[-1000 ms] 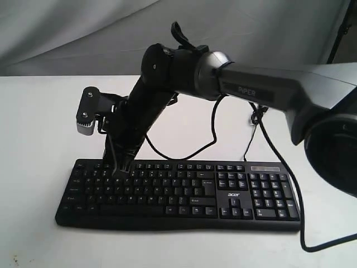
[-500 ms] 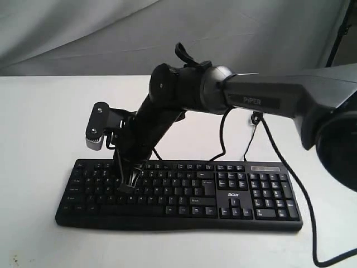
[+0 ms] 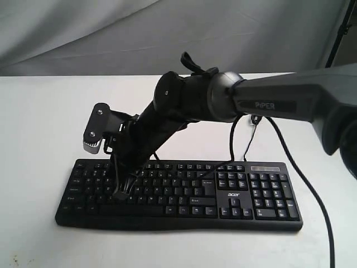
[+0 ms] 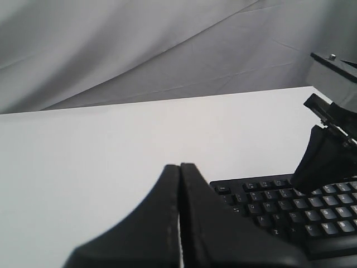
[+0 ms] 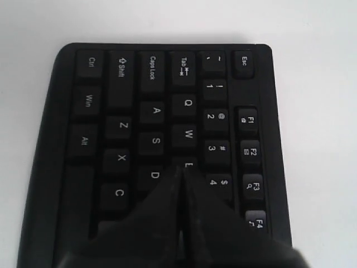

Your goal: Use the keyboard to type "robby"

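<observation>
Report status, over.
Left gripper shut, clear of keyboard. Right gripper shut, tips by E key. Cable droops at keyboard rear edge.

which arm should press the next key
Right. The right claw points down at the letter keys of the wide black plastic keyboard; the left claw hangs over the white table, off the keys.

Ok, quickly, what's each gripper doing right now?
Left gripper: closed, holding nothing.
Right gripper: closed, holding nothing, tips down among the letter keys of the keyboard.
</observation>
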Controlling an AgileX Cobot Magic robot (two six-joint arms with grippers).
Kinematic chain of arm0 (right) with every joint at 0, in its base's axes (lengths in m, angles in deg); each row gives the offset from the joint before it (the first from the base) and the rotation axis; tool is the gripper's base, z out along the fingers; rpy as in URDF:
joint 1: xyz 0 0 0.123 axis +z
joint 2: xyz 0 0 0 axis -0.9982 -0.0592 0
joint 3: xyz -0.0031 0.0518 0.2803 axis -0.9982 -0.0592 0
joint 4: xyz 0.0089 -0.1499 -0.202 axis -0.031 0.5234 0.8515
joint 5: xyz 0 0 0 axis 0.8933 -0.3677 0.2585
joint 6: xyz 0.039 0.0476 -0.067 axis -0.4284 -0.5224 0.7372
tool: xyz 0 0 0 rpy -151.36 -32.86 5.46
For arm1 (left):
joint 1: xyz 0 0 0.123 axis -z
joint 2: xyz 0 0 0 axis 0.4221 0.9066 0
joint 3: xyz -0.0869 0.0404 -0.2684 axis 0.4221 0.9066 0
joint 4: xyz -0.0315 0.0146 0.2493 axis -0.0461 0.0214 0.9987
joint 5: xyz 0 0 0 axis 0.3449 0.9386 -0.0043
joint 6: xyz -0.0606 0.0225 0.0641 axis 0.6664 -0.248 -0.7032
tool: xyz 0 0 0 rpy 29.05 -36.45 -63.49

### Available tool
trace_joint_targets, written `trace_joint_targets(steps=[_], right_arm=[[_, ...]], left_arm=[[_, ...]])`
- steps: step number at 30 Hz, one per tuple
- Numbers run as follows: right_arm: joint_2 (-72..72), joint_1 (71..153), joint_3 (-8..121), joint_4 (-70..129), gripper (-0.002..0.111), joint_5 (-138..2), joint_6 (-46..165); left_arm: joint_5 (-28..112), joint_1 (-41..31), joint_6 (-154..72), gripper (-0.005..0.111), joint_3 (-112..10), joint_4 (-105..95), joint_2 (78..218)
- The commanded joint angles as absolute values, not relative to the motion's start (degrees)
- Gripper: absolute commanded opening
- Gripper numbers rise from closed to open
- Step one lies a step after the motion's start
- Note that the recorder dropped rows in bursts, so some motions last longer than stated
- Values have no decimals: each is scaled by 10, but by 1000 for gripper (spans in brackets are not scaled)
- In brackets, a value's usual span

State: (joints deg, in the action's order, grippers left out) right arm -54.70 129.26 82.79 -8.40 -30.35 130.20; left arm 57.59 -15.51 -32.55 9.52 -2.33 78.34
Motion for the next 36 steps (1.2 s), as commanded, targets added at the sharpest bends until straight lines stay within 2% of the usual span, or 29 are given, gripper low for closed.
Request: trace_joint_targets(steps=[1, 36], right_arm=[[-552, 1295, 827, -88, 0, -312, 1309], [-566, 1295, 827, -90, 0, -329, 1306]], left_arm=[[573, -151, -324, 0, 98, -21, 781], [573, -151, -324, 0, 98, -21, 781]])
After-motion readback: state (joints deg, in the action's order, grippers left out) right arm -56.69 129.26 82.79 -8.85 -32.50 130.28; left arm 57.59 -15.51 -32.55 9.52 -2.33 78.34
